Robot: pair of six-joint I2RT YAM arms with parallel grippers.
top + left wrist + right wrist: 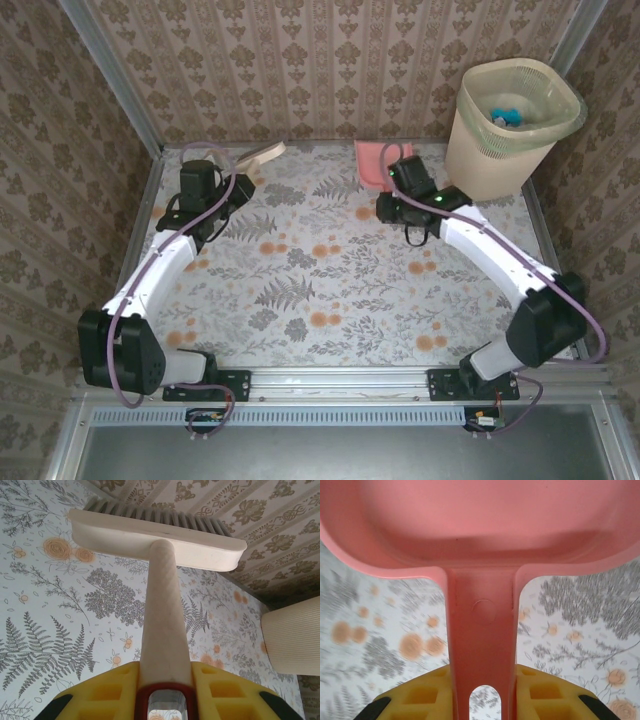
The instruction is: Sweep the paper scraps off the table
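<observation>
Paper scraps (505, 115): a teal-blue wad with paler bits beside it, lying inside the bin at the upper right of the top view; too small to count

Table (320, 270): pale fern-and-leaf print with orange flower spots, across the middle of the top view, metal rails along its edges; its print also shows behind the tools in both wrist views

Left gripper (228, 178): upper left of the top view, near the back of the table; in the left wrist view its yellow fingers (112, 692) sit at the bottom of the frame, pinching the brush handle from both sides

Brush (160, 540): cream handle running up the centre of the left wrist view to a broad cream head with grey bristles at the top, pointing toward the foot of the back wall; whether the bristles touch the table, I cannot tell

Right gripper (395, 172): upper centre-right of the top view, just left of the bin; its yellow fingers (420, 695) clamp the dustpan handle between them

Dustpan (480, 525): pink, its tray across the top of the right wrist view, handle down the centre; in the top view it lies at the back of the table

Bin (515, 125): cream, ribbed, upright in the upper right corner

Walls (330, 60): brown damask pattern on three sides
</observation>
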